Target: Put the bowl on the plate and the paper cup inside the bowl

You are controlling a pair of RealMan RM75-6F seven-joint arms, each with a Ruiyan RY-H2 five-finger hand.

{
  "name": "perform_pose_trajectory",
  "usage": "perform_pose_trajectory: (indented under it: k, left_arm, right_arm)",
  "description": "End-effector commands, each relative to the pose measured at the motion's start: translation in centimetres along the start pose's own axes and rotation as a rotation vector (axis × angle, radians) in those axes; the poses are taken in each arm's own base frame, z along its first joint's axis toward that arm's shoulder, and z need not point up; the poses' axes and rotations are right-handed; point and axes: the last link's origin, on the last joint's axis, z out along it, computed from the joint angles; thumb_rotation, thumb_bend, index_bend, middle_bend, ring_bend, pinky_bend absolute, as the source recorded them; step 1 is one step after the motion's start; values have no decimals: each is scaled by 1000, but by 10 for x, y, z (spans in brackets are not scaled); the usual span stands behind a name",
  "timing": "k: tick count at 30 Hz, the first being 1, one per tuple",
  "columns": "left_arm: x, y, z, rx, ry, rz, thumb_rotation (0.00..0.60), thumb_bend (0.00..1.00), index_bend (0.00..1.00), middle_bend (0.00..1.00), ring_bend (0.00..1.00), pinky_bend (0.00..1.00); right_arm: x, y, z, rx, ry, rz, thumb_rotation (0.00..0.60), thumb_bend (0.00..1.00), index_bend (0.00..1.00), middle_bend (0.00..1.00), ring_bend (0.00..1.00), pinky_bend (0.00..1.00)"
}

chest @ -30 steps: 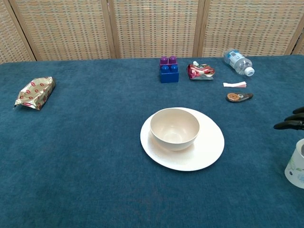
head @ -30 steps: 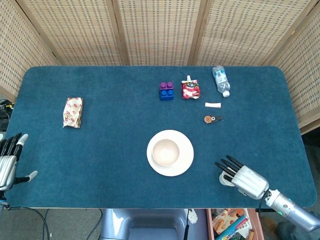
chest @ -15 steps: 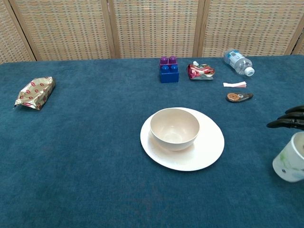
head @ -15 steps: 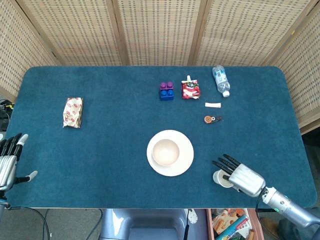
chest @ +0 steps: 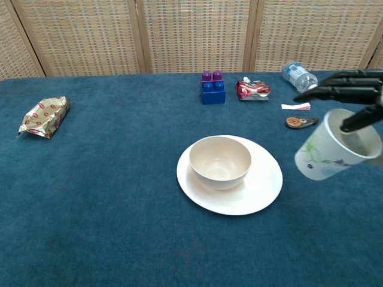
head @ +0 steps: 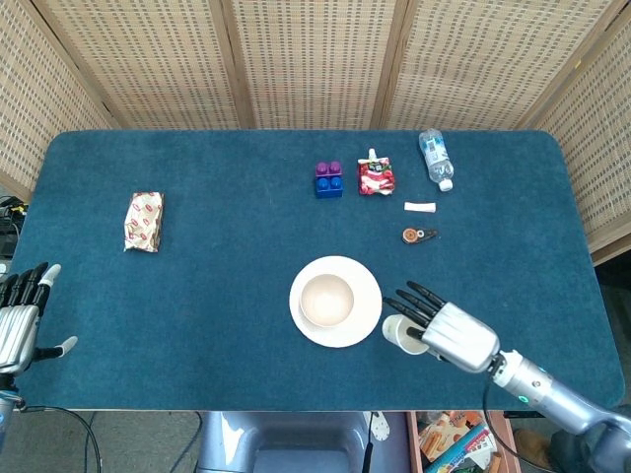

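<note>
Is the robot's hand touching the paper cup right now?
Touching. The chest view shows the right hand holding the paper cup tilted in the air, one finger inside its rim.

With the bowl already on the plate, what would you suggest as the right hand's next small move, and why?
Probably carry the paper cup further toward the robot's left until it is over the bowl. The right hand holds the cup lifted and tilted, just off the plate rim on the right side, so it is not yet above the bowl's opening.

No lettering is legible anywhere; the bottle [chest: 297,76] label and snack packet [chest: 44,116] print are too small to read.
</note>
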Motion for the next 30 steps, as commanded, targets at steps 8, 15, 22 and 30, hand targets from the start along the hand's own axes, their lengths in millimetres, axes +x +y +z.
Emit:
perform_pose_trajectory:
  k: [8,15,22,30]
  left_arm:
    - [-1,-2,2,4,-12,-3,600,0,0,0,0,0]
    - [-1,-5,4,12,-22,-8,600,0,0,0,0,0]
    - [0,-5,5,14,-26,-19,600,0,0,0,0,0]
    - [-1,-5,6,13,-30,-14,600,0,0,0,0,0]
  right_arm:
    - [29,-20,124,26,-97,-110,600,483,693,0,0,0]
    - [17,-35,157,8,-147,-156,600,488,693,0,0,0]
    - [7,-41,167,-13,-192,-181,600,488,693,0,0,0]
    - [3,-46,171,-51,-225,-135,600,488,693,0,0,0]
